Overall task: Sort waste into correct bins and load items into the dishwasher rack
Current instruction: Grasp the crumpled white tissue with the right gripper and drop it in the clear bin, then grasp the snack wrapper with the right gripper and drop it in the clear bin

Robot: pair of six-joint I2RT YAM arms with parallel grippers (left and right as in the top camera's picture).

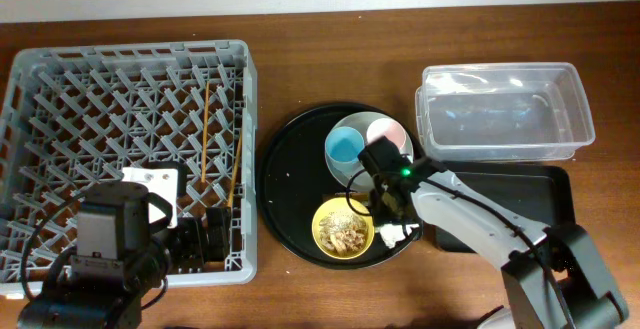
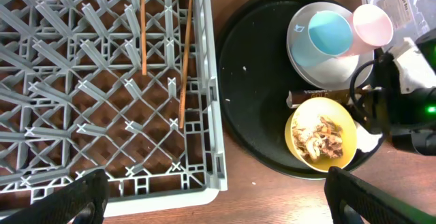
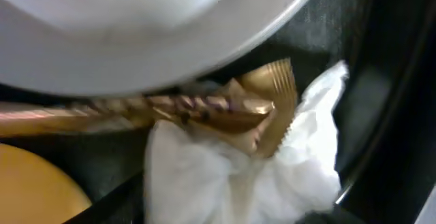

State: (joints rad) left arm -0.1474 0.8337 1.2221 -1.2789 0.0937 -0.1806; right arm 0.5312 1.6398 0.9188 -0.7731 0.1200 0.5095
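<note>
On the counter (image 1: 300, 29), near the far-right edge of the round black tray (image 2: 252, 81), the right end effector (image 1: 386, 201) hangs low over the crinkled gold foil wrapper (image 3: 204, 108) and the crumpled white tissue (image 3: 259, 176). Whether it grips either cannot be told. The wrapper lies at the rim of the pale plate (image 2: 306, 59), partly over the tissue, beside the yellow bowl (image 2: 290, 132) of beige food scraps (image 2: 319, 139). A blue cup (image 2: 329, 33) and a pink cup (image 2: 372, 23) stand on the plate. The left end effector (image 2: 216, 178) is spread wide, released, above the grey dishwasher rack (image 2: 211, 81), where two wooden chopsticks (image 2: 142, 26) lie. The clear tub (image 1: 500, 67) and shallow black tray (image 1: 548, 194) sit by the right arm.
</note>
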